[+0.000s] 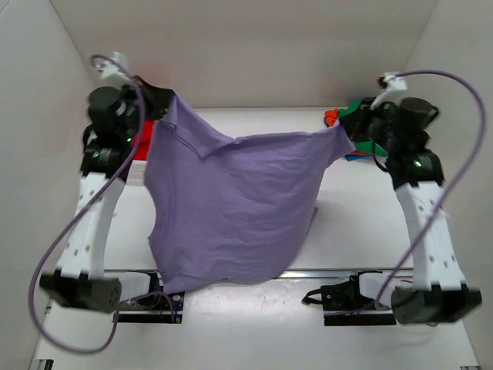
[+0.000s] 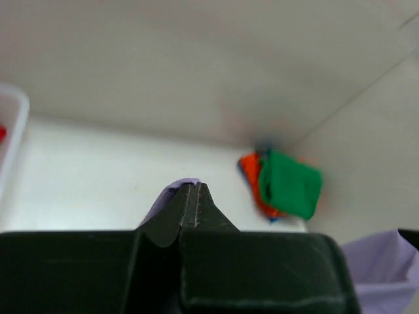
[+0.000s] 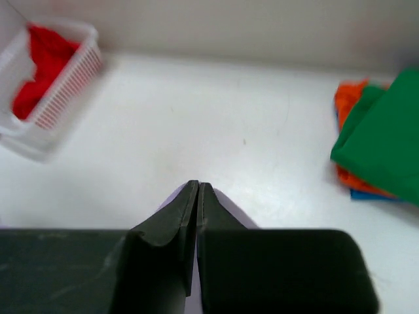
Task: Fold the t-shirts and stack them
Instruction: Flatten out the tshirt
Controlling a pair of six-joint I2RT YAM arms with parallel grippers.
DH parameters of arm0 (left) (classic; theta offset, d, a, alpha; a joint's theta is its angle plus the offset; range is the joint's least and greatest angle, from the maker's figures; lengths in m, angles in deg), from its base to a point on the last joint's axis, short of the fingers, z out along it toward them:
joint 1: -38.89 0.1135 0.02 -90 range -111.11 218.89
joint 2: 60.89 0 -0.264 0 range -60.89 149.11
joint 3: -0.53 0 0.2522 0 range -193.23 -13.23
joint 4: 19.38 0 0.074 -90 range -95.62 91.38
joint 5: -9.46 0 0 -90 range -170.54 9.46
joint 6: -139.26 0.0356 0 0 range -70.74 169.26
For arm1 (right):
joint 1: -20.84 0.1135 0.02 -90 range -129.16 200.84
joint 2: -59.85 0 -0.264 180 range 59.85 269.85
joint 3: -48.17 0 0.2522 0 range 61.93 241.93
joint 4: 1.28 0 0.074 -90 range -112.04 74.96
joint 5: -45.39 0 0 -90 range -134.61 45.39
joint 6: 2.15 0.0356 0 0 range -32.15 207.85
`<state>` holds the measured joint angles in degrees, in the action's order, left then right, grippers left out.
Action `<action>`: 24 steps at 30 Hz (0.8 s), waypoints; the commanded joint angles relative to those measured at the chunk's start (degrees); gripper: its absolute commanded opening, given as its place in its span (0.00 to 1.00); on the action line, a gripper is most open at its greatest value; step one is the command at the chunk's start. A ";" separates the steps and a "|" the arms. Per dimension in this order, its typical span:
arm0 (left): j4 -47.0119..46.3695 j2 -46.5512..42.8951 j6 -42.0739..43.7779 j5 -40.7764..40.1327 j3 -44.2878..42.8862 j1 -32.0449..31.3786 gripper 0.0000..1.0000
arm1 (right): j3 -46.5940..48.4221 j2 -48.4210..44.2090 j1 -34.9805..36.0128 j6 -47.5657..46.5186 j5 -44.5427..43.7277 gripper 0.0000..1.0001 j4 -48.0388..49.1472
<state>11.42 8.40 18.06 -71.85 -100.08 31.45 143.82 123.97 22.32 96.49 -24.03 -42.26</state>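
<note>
**Lavender t-shirt (image 1: pixel 231 208): fold not begun**

We hold it spread above the bench (image 3: pixel 216 111), left end effector (image 1: pixel 164 102) and right end effector (image 1: pixel 344 131) each clamped on a corner. Stacked far right: green, orange, blue shirts (image 3: pixel 383 131). Remaining: this, plus red shirt (image 3: pixel 39 65) in basket (image 3: pixel 69 82).

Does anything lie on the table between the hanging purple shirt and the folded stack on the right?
Nothing visible does. The left gripper and right gripper hold the lavender shirt above the table; from basket to stack the table looks bare. Under the shirt it is hidden.
</note>
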 commanded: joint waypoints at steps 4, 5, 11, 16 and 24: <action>-1.75 15.41 2.19 5.65 -7.09 0.85 0.00 | 3.87 14.34 -1.38 -3.37 -0.19 0.00 9.20; 0.17 19.87 3.33 5.38 -12.24 0.85 0.00 | 8.59 17.85 -2.78 -3.11 0.51 0.00 9.81; 14.62 35.83 3.96 8.71 -51.74 2.78 0.00 | 40.49 28.69 -1.83 -7.32 -3.70 0.00 -1.95; 3.44 21.86 -1.06 11.62 -34.19 6.82 0.00 | 41.10 25.54 -4.10 -4.87 -0.90 0.00 -1.78; -1.20 2.72 -0.17 13.37 3.54 3.67 0.00 | 11.13 17.01 -4.64 -3.11 0.86 0.00 -1.43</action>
<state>12.75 13.43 18.76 -60.85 -111.30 36.26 164.58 139.59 17.25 92.38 -24.01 -41.65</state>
